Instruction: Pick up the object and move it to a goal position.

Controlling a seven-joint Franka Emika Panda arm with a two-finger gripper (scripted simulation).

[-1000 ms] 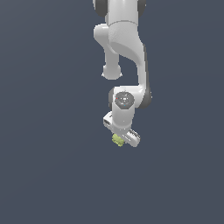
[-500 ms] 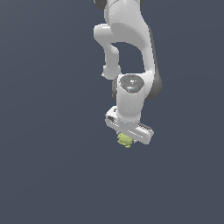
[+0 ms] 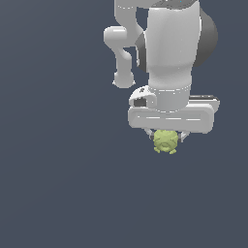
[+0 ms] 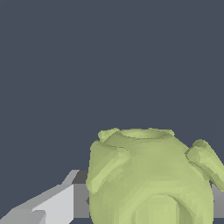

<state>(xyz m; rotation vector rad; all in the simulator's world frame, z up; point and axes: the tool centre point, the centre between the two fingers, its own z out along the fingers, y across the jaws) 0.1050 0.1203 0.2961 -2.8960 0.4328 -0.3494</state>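
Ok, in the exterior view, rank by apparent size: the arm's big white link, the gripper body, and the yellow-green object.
Largest to smallest:
1. Big white link
2. Gripper body
3. Yellow-green object, held between the fingers

The link may look larger simply from being nearer the camera.

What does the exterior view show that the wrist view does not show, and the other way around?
Only the exterior view shows the white arm and the whole gripper, with the yellow-green object hanging just under it. Only the wrist view shows the object close up: its knobbly bumps, its hollowed rim and a rounded mark on its face. Both show the object between the jaws against a plain dark background.
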